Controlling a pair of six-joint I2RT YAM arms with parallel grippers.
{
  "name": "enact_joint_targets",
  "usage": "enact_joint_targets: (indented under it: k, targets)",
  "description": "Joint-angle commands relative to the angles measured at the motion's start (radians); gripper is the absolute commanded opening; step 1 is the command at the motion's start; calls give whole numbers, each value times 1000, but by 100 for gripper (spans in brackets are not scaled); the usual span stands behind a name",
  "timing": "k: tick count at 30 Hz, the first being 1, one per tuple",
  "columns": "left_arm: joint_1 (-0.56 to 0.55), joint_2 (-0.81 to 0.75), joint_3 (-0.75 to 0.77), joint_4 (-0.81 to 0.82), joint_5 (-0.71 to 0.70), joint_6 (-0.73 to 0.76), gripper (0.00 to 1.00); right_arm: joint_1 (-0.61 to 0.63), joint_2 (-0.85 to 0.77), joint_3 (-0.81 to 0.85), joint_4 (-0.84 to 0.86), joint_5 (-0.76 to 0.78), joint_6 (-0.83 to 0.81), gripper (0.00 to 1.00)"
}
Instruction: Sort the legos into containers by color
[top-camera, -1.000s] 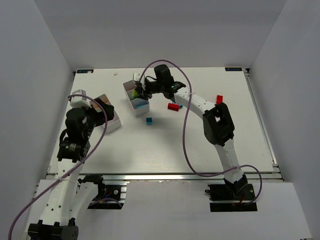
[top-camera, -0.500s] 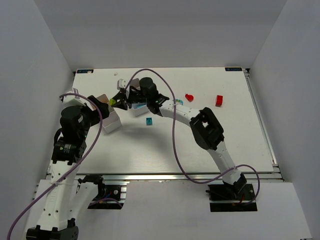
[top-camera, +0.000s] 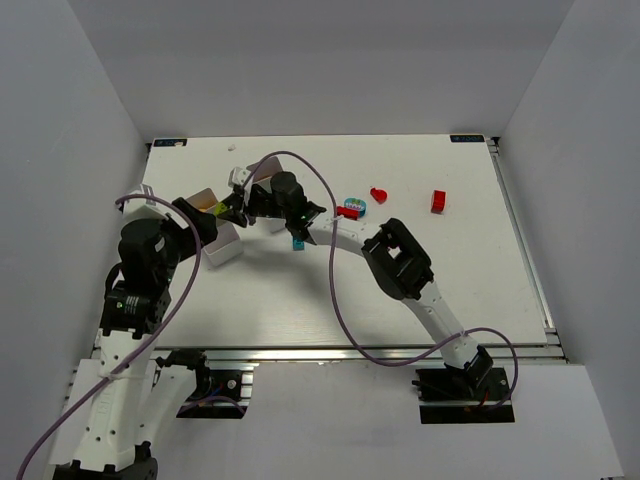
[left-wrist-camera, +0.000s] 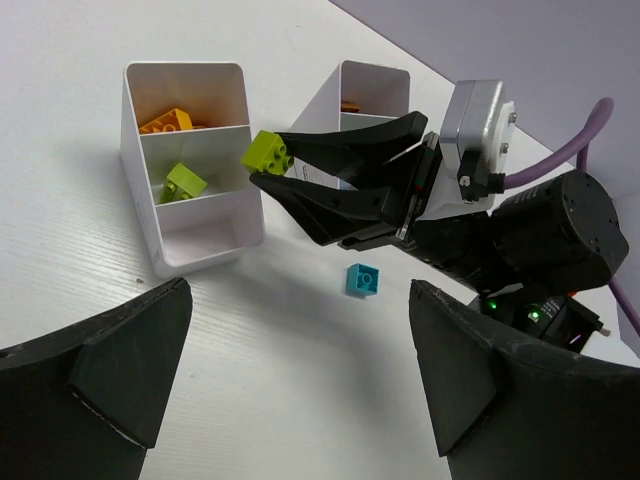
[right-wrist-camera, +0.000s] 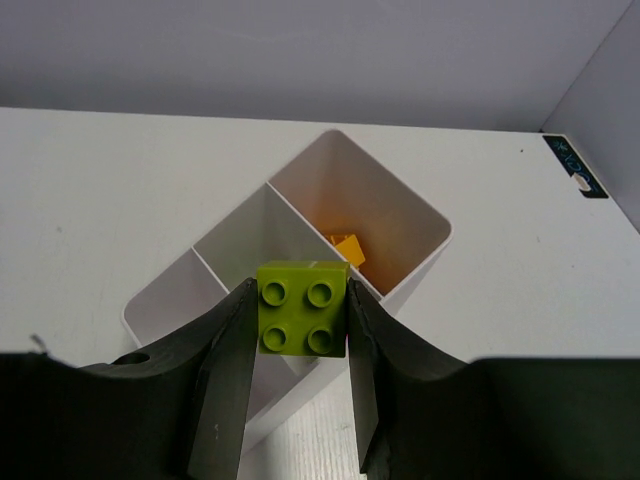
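Pinching a lime brick (right-wrist-camera: 302, 308) by two opposite sides, the right gripper (right-wrist-camera: 300, 296) has its fingers closed only as far as the brick's width, studs facing its wrist camera. In the top view it sits at about 10 o'clock from the table's (top-camera: 300, 300) middle. The brick hangs in the air just beside the upper rim of the nearer white bin (left-wrist-camera: 150, 235). Whether it is over a compartment or just outside the wall cannot be told.

The left gripper (left-wrist-camera: 297, 300) is spread wide and holds nothing, hanging above the table at 9 o'clock.

There are two bins. The nearer one shows three compartments: an orange-yellow brick (left-wrist-camera: 165, 120) in one end, a second lime brick (left-wrist-camera: 183, 181) in the middle, and the other end bare. The second bin (left-wrist-camera: 385, 85) is half hidden behind the right gripper, with something orange inside.

One teal brick (left-wrist-camera: 362, 281) lies loose on the table at 4 o'clock from the right gripper. Further off, toward 3 o'clock, lie three red pieces: a brick (top-camera: 348, 212), a rounder one (top-camera: 378, 194) and another brick (top-camera: 438, 200). One round multicoloured piece (top-camera: 354, 203) touches the first red brick.
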Motion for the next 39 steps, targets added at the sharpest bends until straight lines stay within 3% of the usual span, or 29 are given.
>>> enact_joint_targets:
  k: [1, 15, 28, 36, 39]
  targets:
    - [5, -4, 30, -13, -8, -11, 98, 17, -4, 40, 109, 28, 24, 4]
    - [5, 10, 43, -35, 5, -7, 98, 47, 51, 35, 182, 85, -14, 19]
    - [5, 7, 52, -41, 0, 19, 98, 52, 77, 86, 149, 81, -38, 58]
    - [5, -1, 58, -43, -6, 27, 98, 55, 42, 75, 151, 61, -45, 64]
    - [5, 7, 69, -53, -49, -16, 98, 54, -19, 17, 155, 81, -57, 74]
